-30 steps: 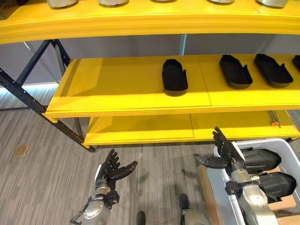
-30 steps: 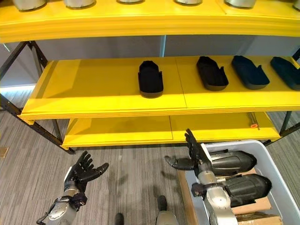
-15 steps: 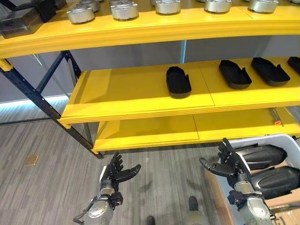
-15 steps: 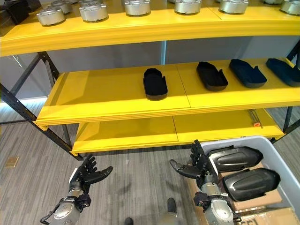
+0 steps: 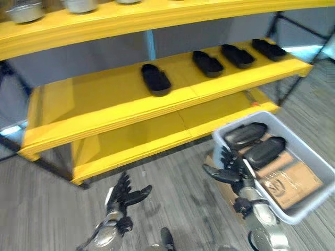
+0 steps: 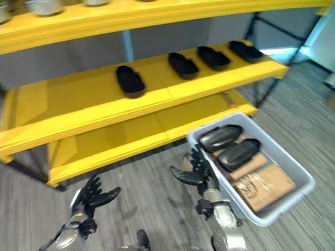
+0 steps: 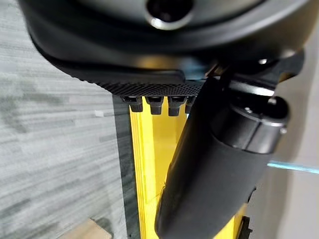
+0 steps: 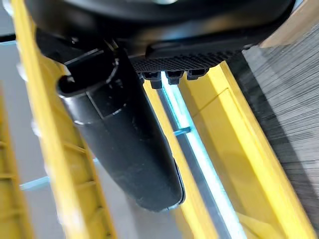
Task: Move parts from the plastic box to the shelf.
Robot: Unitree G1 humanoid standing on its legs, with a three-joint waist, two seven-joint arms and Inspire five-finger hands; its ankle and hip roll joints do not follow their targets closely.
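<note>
A grey plastic box [image 5: 306, 209] stands on the floor at the right, holding two black shoe-shaped parts [image 5: 244, 135] [image 5: 264, 151] on top of cardboard packs. Several more black parts [image 5: 155, 79] lie in a row on the middle yellow shelf [image 5: 104, 107]. My right hand [image 5: 230, 168] hovers open just left of the box's near corner, holding nothing. Low at the left, my left hand [image 5: 123, 196] stays open over the carpet, empty. In each wrist view, the thumb [image 7: 209, 174] [image 8: 124, 139] stands straight.
A lower yellow shelf [image 5: 152, 138] sits under the middle one, with a thin orange-tipped rod [image 5: 252, 99] on its right end. Metal round parts [image 5: 23, 10] stand on the top shelf. Dark shelf posts [image 6: 264, 78] rise at the right. Grey carpet lies before the rack.
The camera has swung right and tilted, so the rack slants and the whole box shows. Both hands stay open and empty; the right hand remains by the box's left corner.
</note>
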